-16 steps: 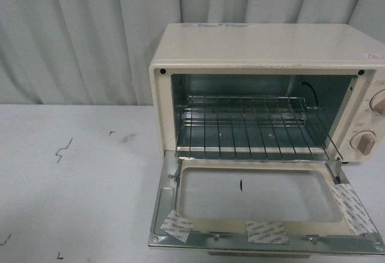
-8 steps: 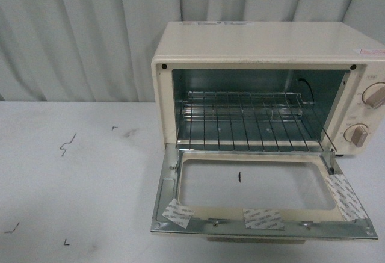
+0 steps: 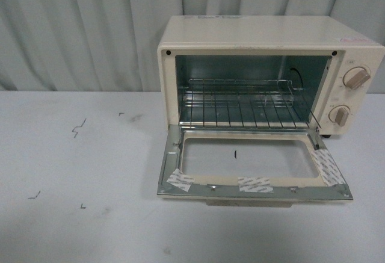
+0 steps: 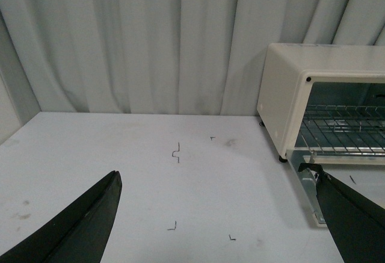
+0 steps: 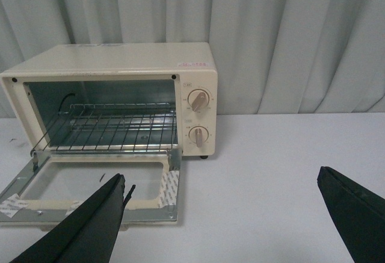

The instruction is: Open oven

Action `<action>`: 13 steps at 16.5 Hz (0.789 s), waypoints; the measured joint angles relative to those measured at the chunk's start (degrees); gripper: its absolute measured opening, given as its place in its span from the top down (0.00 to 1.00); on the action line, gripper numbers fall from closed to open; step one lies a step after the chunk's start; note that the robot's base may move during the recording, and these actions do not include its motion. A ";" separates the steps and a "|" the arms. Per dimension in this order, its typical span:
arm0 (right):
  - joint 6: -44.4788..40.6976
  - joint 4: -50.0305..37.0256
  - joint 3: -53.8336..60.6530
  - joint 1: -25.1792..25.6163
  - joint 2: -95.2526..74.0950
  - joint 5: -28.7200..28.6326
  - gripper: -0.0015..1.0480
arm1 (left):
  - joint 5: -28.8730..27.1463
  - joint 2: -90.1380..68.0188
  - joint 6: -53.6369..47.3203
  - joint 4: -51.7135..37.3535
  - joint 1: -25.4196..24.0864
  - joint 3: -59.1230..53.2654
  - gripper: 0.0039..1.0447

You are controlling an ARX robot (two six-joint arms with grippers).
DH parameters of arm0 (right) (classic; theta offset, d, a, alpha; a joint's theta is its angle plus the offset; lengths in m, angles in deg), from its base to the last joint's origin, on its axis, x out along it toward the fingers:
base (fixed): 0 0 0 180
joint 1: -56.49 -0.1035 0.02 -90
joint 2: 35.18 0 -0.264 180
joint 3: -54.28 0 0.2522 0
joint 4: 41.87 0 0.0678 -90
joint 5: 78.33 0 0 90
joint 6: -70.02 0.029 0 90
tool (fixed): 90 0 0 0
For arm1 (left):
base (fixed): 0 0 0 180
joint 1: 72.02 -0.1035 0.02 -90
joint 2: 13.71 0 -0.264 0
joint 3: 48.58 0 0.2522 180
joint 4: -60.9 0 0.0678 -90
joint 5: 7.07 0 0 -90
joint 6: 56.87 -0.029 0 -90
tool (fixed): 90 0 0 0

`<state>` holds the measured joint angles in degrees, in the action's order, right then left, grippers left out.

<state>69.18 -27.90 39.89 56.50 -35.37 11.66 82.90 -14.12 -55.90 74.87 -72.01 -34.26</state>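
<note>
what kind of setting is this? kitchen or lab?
Likely a lab test bench, not a kitchen: a lone oven, door open, on a bare white table with pen marks, grey curtain as backdrop.

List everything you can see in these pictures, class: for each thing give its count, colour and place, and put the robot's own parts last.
oven: one, cream-white, on the table right of centre
door: one, metal-framed glass, folded down flat in front of the oven
rack: one, silver wire, inside the oven
knobs: two, beige, on the oven's right side, one above the other
table: one, white, with small dark marks
curtain: one, pale grey, behind the table
left gripper: one, black, open
right gripper: one, black, open
</note>
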 joint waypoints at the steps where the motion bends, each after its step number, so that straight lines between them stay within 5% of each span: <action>1: 0.00 0.00 0.00 0.00 0.00 0.00 0.06 | 0.02 0.00 0.00 0.00 0.00 0.00 0.06; 13: 0.00 0.00 0.00 0.00 0.00 0.00 0.06 | 0.02 0.00 0.00 -0.02 0.00 0.00 0.06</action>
<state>69.18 -27.90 39.89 56.50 -35.37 11.66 82.92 -14.12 -55.90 74.85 -72.01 -34.26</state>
